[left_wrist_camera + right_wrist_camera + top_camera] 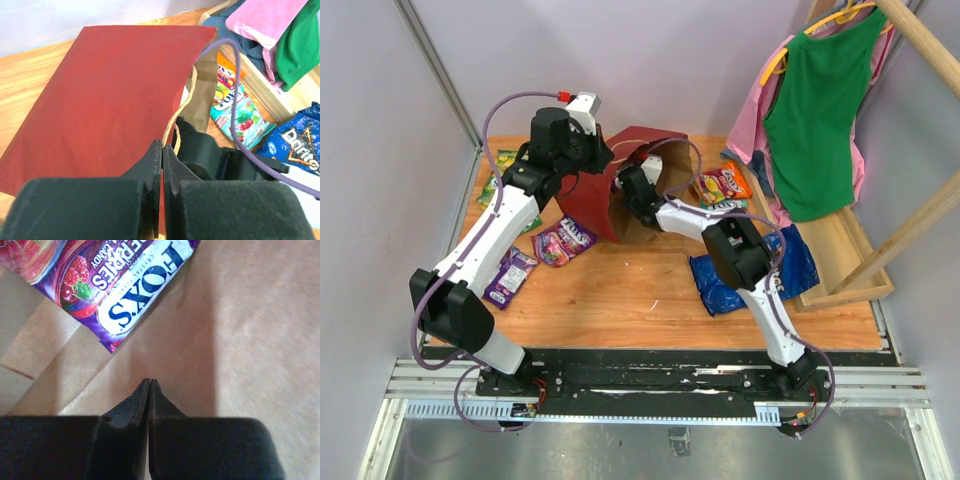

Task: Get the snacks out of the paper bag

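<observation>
Red paper bag outside, plain brown kraft inside, where a purple packet shows red berries and dark-blue letters on white, and up at two o'clock in the top view a green top hangs over pink cloth.
</observation>
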